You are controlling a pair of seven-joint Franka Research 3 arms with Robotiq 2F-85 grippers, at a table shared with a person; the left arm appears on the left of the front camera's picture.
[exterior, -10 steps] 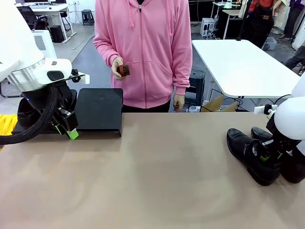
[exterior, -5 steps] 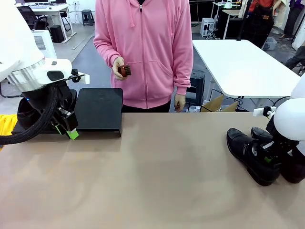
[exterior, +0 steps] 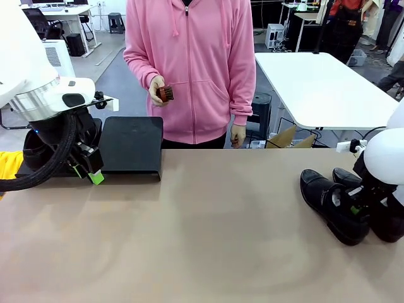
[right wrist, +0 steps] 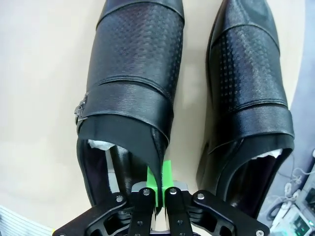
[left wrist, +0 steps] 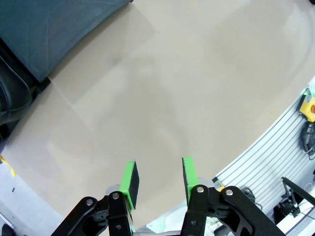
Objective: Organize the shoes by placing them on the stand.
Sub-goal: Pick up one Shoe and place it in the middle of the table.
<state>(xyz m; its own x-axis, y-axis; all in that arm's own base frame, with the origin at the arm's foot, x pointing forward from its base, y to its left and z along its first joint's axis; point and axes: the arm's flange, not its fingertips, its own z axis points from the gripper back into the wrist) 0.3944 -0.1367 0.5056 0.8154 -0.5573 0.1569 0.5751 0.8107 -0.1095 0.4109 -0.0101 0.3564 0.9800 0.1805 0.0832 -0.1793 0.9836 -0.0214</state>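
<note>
Right end effector [right wrist: 160,179] clamped on shoe [right wrist: 133,73] collar, inner pad apparently hidden | left end effector [left wrist: 158,172] half-open, empty

2 glossy black shoes [exterior: 319,189] sit upright side by side, right; the black stand [exterior: 131,144] sits well apart, left.

Glossy black leather shoes [right wrist: 133,64] with perforated uppers, matt black stand [exterior: 131,144], smooth beige table [exterior: 202,240]

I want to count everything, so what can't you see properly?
Front view: left arm hides part of the stand.
Front view: right arm covers part of the farther shoe.
Right wrist view: gripped shoe, heel behind the right gripper.
Front view: brush too small, half inside a hand.
</note>
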